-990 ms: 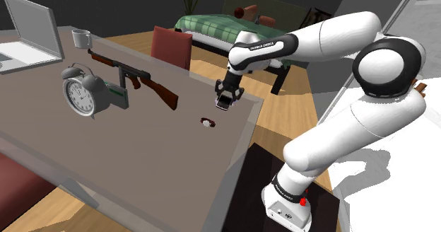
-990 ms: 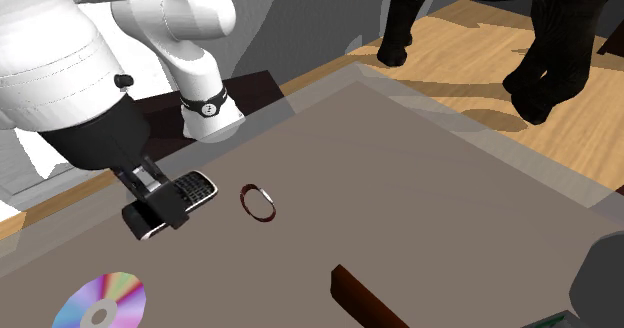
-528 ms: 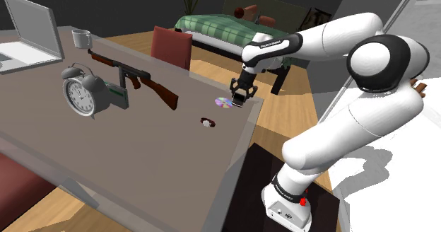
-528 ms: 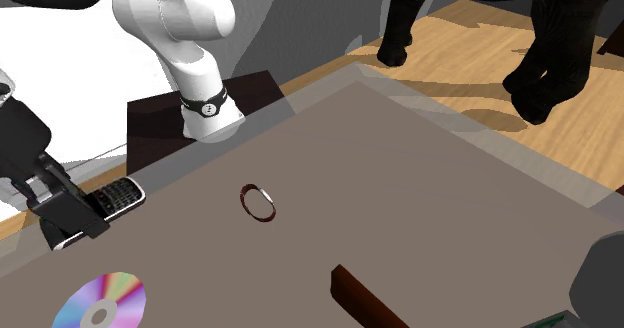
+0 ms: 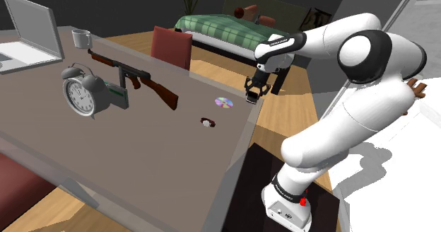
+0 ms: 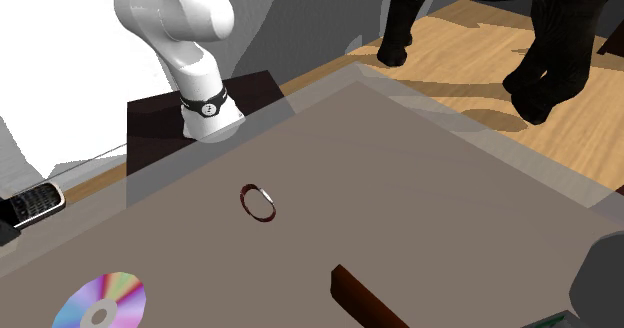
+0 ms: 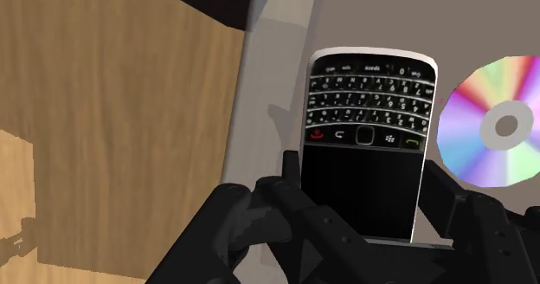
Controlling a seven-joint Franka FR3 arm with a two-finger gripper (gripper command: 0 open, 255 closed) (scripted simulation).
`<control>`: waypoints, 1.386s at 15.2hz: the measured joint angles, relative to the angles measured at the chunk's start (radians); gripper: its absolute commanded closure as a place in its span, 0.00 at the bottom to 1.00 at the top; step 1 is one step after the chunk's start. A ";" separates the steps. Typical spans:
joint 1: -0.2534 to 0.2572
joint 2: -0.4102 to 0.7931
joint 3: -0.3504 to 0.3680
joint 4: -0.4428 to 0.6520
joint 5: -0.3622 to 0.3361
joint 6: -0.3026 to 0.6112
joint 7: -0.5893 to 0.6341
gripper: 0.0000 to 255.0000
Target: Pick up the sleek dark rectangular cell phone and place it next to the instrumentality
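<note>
My gripper point(image 7: 362, 185) is shut on a black cell phone point(image 7: 368, 144) with a small keyboard, clasping its screen end from both sides. In the shoulder view the gripper point(image 5: 254, 95) hangs over the table's far right corner, just right of a rainbow disc point(image 5: 223, 102). The phone point(image 6: 30, 204) pokes in at the second exterior view's left edge, above the table rim. Further along the shoulder view's left lie a long gun point(image 5: 134, 76) with a brown stock and a grey alarm clock point(image 5: 80, 93).
A small dark ring point(image 5: 206, 122) lies on the grey table point(image 5: 141, 146) near the disc point(image 6: 100, 303). A mug point(image 5: 81, 35) and a laptop point(image 5: 28, 25) stand at the far left. A red chair point(image 5: 172, 47) and wooden floor point(image 7: 112, 126) lie beyond the table's edge.
The gripper has carried the phone toward the shoulder view's right, from beside the ring past the disc to the table's corner. In the second exterior view it slid left to the frame's edge.
</note>
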 measured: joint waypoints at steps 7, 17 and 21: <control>-0.036 0.068 -0.053 0.033 -0.005 0.031 -0.089 1.00; -0.033 0.148 -0.055 -0.028 0.013 0.170 -0.107 1.00; -0.033 0.157 -0.055 -0.034 0.015 0.184 -0.110 1.00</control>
